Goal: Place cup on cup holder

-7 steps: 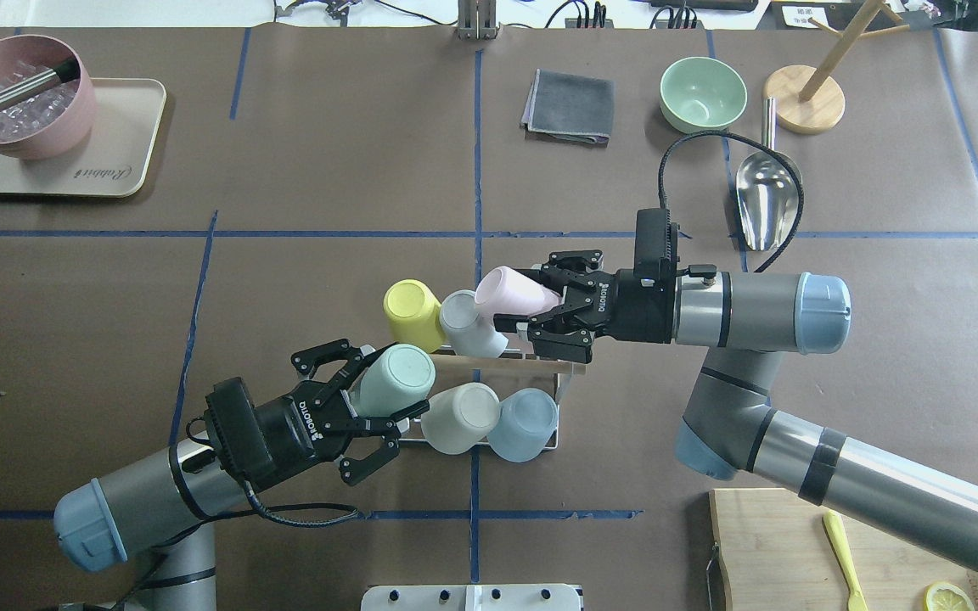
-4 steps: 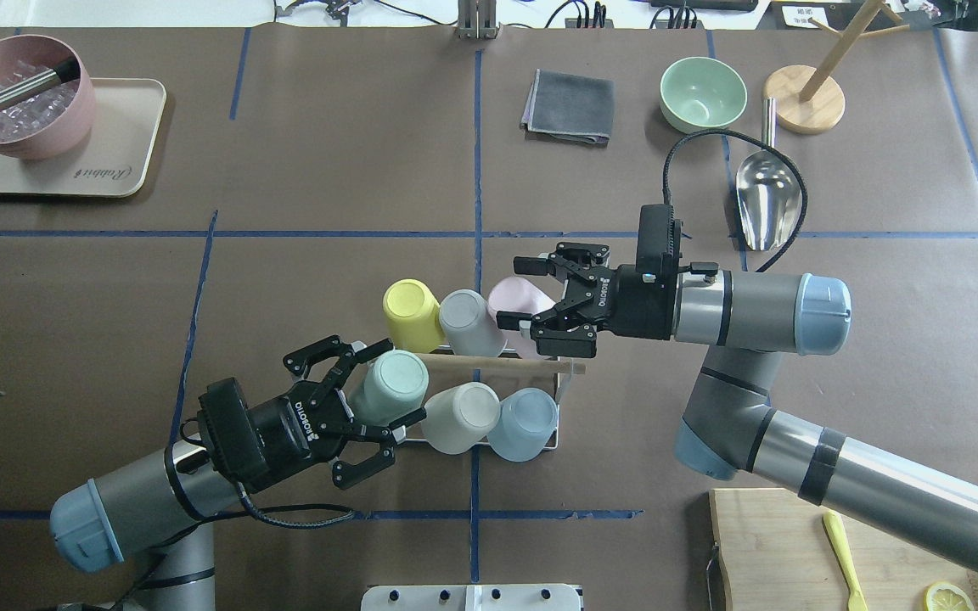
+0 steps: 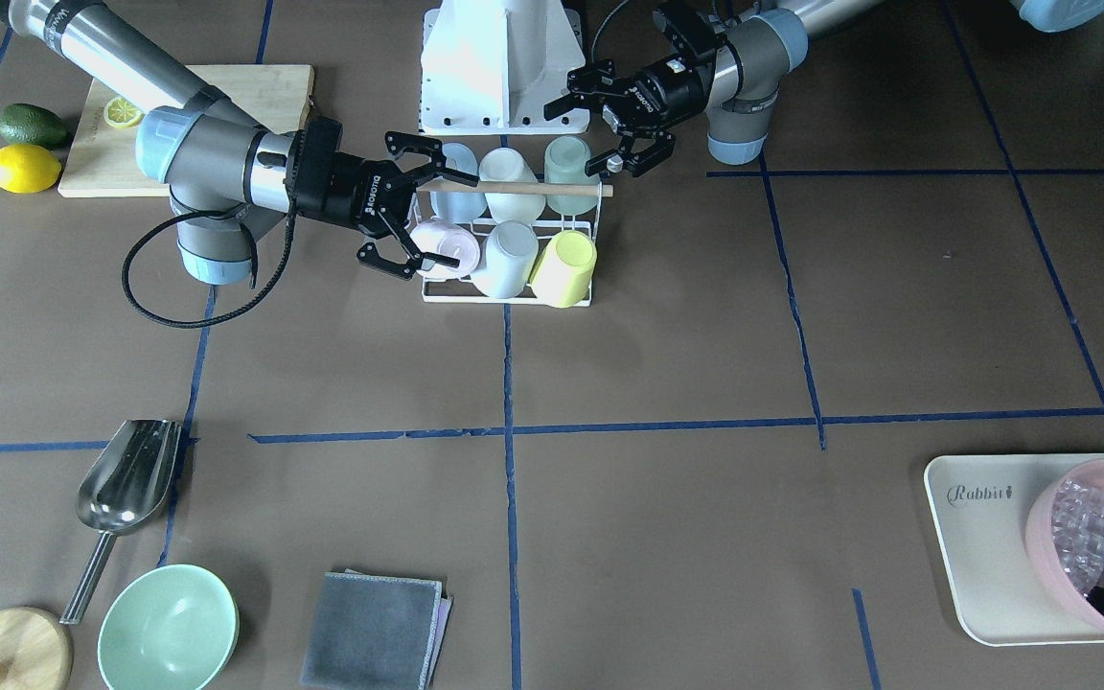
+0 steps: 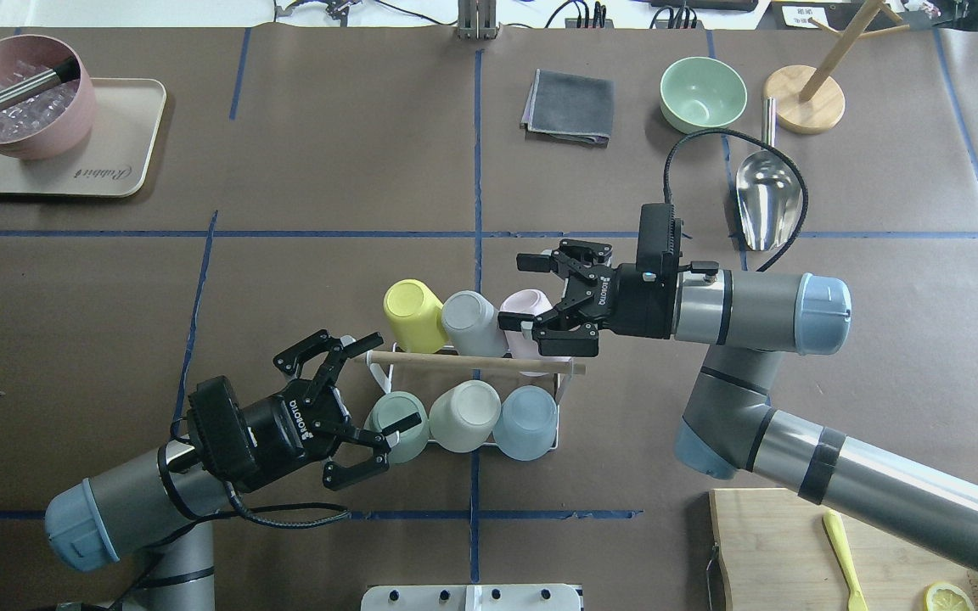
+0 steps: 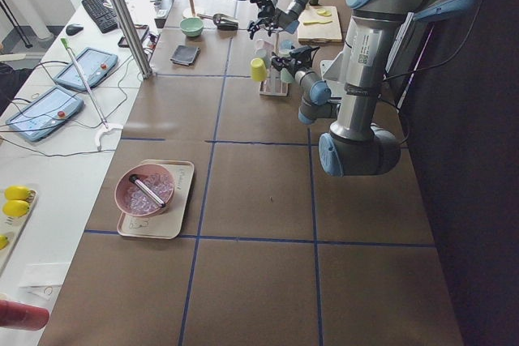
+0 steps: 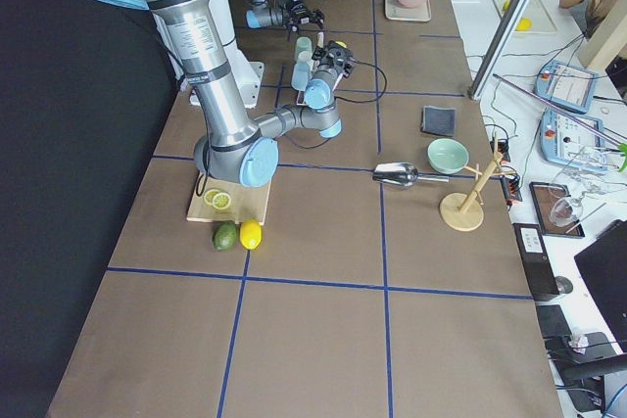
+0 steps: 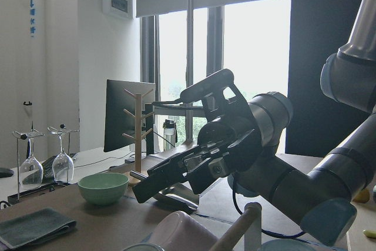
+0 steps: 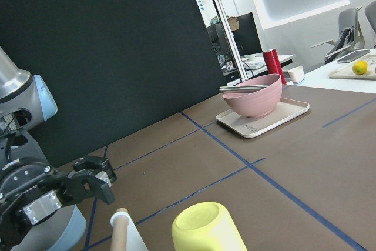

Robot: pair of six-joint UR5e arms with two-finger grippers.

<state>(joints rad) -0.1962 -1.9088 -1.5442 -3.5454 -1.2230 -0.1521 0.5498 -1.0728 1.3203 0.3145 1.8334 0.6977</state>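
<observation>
Black-fingered, the right gripper (image 4: 514, 291) is spread wide at the pink cup (image 4: 527, 299), its wrist level and reaching toward the robot's left. Also spread wide, the left gripper (image 4: 370, 386) angles in from a low elbow beside the green cup (image 4: 396, 406). Both cups sit upside down on the rack (image 4: 472, 362) at mid-table.

Both rows of the cup holder (image 4: 560, 392) are being filled by cups (image 4: 465, 414), and the top is being crossed by the wooden rod (image 4: 468, 362). Its two ends are being crowded by the left hand (image 4: 366, 390) and the right hand (image 4: 516, 291). Bare tabletop (image 4: 328, 280) is being left free beyond.
</observation>
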